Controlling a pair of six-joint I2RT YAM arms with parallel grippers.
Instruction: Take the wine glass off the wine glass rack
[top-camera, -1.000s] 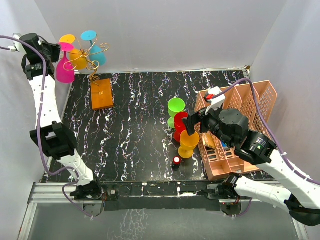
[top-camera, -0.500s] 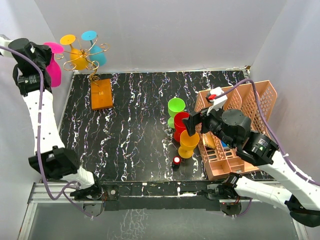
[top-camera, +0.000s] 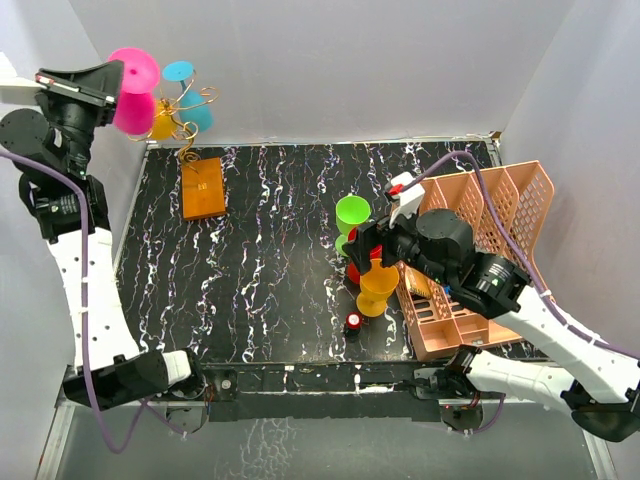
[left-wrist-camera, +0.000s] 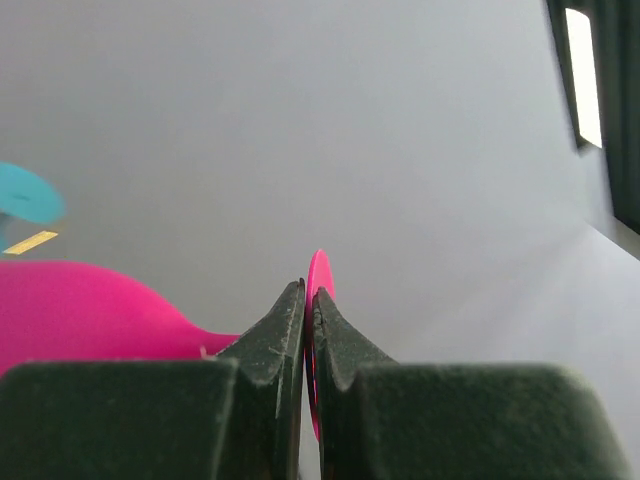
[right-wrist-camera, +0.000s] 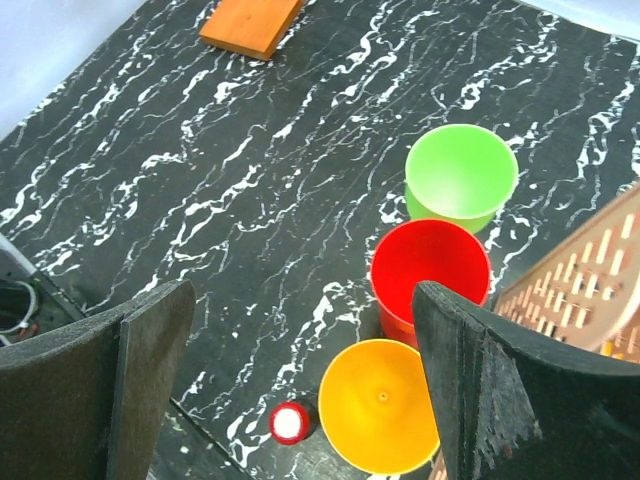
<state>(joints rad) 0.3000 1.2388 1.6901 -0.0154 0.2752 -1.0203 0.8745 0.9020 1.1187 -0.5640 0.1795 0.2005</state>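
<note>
The left gripper (left-wrist-camera: 308, 300) has its jaws pressed almost together, with only a thin pink edge showing between them. They clamp the bright pink plastic wine glass (top-camera: 131, 98) by the thin edge of its round foot, and the bowl hangs out to one side. The arm holds the glass high at the far left corner, just beside the wine glass rack (top-camera: 186, 118), a thin gold wire tree with curled arms on a flat orange-brown block base (top-camera: 203, 187).

From the top view I cannot tell whether the pink bowl is free of the nearest wire curl. It overlaps the yellow plastic glass (top-camera: 160, 122) that hangs there.

The first danger, I think, is the grip itself. It is narrow and far from the heavy bowl, so the glass may turn between the fingers or slip out if the arm moves quickly.

The second danger is the rack. If the bowl or foot catches a curl, a pull to the side could tip the light wire tree and shake off the yellow glass and the turquoise plastic glass (top-camera: 197, 114).

The right gripper (right-wrist-camera: 300, 300) has its jaws wide apart and holds nothing. It hovers over the green, red and orange plastic cups (right-wrist-camera: 428, 280), well apart from the rack, so I see no risk from it.
</note>
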